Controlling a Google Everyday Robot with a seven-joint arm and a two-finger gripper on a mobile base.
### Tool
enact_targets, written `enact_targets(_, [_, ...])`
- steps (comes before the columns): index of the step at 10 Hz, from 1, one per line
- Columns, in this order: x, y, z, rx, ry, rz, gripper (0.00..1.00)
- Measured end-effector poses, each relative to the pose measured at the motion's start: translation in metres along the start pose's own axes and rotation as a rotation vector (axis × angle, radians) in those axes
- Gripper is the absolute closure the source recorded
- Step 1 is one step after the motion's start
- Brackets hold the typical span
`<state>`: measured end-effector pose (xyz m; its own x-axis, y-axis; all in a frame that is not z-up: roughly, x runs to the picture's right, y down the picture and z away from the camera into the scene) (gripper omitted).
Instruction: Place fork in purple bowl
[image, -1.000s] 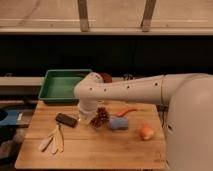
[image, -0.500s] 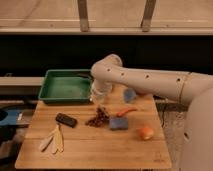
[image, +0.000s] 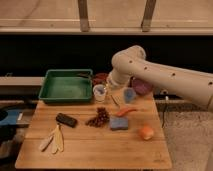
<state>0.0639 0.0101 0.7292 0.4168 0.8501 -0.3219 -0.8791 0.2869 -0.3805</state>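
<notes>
Over the back middle of the wooden surface (image: 100, 150), at the end of the white arm (image: 165, 80): the tool (image: 113, 93), high up, seen between a pale cup (image: 100, 92) and a small blue cup (image: 129, 94). Cannot tell whether released or clenched. Just below the tool, a slim pale sliver, seemingly the fork (image: 116, 101), tilted; cannot tell whether held or lying on the wood. Behind the small blue cup, partly hidden by the arm, the purple bowl (image: 144, 87), apart from the fork. Further left, a green tray (image: 65, 99), with a reddish-brown bowl (image: 100, 78) at its back right corner. Nearer the front: a black block (image: 66, 119), a dark red cluster (image: 98, 118), a blue sponge (image: 119, 123), an orange fruit (image: 146, 132), cream wooden utensils (image: 54, 140).
</notes>
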Motion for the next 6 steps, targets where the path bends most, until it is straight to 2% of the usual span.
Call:
enact_targets(1, [0.0044, -0.0062, -0.0060, -0.003, -0.008, 0.008, 1.00])
enact_targets(6, [0.0030, -0.0038, -0.0057, -0.006, -0.008, 0.003, 1.00])
